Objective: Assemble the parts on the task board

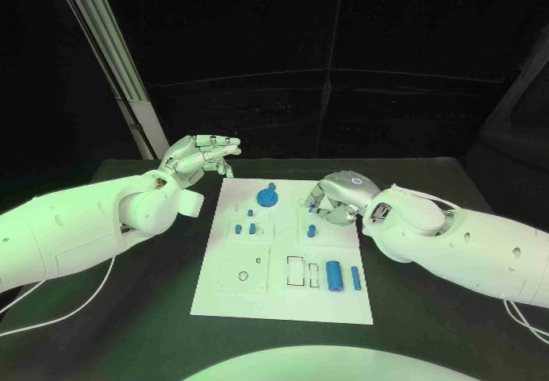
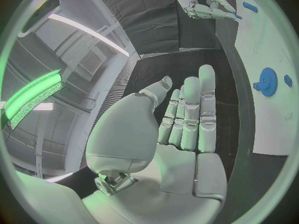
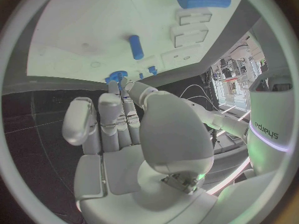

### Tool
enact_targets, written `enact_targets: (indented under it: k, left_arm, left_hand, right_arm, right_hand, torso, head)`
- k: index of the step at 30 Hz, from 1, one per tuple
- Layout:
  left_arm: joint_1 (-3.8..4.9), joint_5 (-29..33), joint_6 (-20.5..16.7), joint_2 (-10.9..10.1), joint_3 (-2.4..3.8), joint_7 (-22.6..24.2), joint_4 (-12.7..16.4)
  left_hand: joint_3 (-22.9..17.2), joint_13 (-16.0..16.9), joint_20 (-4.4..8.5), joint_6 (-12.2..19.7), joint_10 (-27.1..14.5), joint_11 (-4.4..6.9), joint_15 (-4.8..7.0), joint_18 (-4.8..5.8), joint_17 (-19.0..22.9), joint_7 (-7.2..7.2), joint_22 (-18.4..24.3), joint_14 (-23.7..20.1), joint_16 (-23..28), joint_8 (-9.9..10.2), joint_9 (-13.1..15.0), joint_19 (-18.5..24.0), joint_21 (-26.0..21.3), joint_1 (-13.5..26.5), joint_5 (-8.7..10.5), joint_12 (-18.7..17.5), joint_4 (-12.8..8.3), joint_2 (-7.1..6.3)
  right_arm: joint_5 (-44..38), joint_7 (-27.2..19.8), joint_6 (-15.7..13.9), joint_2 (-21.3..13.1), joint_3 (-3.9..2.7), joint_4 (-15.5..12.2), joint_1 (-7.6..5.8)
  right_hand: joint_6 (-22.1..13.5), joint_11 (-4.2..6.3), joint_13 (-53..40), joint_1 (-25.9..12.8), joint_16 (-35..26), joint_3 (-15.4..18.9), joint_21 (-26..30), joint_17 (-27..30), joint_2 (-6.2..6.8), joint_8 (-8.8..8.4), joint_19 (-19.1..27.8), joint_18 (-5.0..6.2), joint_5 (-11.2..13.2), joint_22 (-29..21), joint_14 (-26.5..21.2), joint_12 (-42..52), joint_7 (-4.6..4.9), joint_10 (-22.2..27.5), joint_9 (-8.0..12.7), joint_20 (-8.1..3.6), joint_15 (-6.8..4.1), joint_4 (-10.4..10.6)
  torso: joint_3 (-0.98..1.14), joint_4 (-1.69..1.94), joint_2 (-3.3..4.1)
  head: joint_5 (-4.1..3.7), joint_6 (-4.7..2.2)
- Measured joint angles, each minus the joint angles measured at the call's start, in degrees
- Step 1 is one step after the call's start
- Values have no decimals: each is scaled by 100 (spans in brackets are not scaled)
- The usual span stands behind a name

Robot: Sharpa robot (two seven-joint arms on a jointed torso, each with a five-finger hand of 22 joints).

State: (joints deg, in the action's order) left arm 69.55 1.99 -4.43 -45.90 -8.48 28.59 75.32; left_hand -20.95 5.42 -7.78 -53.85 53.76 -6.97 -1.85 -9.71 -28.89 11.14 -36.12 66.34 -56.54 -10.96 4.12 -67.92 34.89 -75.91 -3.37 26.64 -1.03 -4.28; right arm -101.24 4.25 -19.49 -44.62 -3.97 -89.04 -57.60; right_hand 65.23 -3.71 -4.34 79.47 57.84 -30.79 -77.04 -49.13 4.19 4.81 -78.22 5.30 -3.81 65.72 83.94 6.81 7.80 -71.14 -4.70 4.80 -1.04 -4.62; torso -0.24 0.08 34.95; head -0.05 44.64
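Two hands you see: left hand [image 1: 201, 155] spread, empty, beside the task board [image 1: 286, 305]; right hand [image 1: 334, 198] pinches a small blue part [image 1: 307, 208].

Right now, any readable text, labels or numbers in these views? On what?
"sharpa": appears mirrored or turned, on the white band with a lit stripe in the right wrist view.
Task board: no print readable.
Left hand, right hand: no markings legible.
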Motion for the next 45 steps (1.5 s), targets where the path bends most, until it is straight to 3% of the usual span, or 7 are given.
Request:
enact_targets:
  k: [7,12,19,24,45]
  left_arm:
    - [0,0,3,51,0,-1,14]
    - [0,1,7,96,0,-2,20]
    - [0,1,14,126,-1,-5,29]
    - [0,2,23,161,-1,-13,29]
    - [0,4,45,199,-5,-30,25]
  left_hand:
    - [6,0,0,0,0,0,0,0,5,0,1,0,0,0,0,0,-21,0,0,0,-6,0]
    - [16,0,0,0,0,0,0,0,9,0,5,0,0,0,0,0,-23,0,0,0,-16,0]
    - [16,0,0,0,0,0,-21,1,9,0,5,-20,0,0,0,0,-23,0,0,0,-16,0]
    - [16,0,0,0,0,0,-21,1,9,0,5,-20,0,0,0,0,-23,0,0,-1,-16,0]
    - [16,0,0,0,0,0,-21,1,20,0,12,-20,0,0,0,0,-23,0,0,-1,-16,0]
  right_arm:
    - [288,-188,-60,412,-2,-140,30]
    - [389,-298,-5,657,0,-113,175]
    - [418,-392,146,971,8,23,409]
    - [405,-432,274,1138,8,97,486]
    - [264,-417,772,1290,65,282,518]
  right_hand:
    - [0,-1,6,0,0,-15,0,0,0,-1,0,0,0,4,0,-1,0,1,2,0,0,-15]
    - [-1,-1,6,-1,0,-15,0,1,1,-1,0,0,0,4,0,-1,0,1,5,0,0,-15]
    - [-1,-1,10,-1,21,-15,0,1,1,-4,0,0,0,4,0,-1,0,1,9,0,0,-15]
    - [-1,-1,5,-1,21,-15,0,1,1,-5,0,0,0,3,0,-1,0,2,11,0,0,-15]
    - [-9,-11,6,-1,20,-14,0,-3,2,-16,0,1,4,2,0,-4,-7,11,17,0,1,-14]
  torso:
    - [-7,8,7]
    - [-12,10,7]
    - [-13,1,7]
    - [-10,-4,8]
    - [-3,1,8]
  head:
    - [120,52]
    - [244,130]
    - [353,169]
    - [372,192]
    - [445,260]
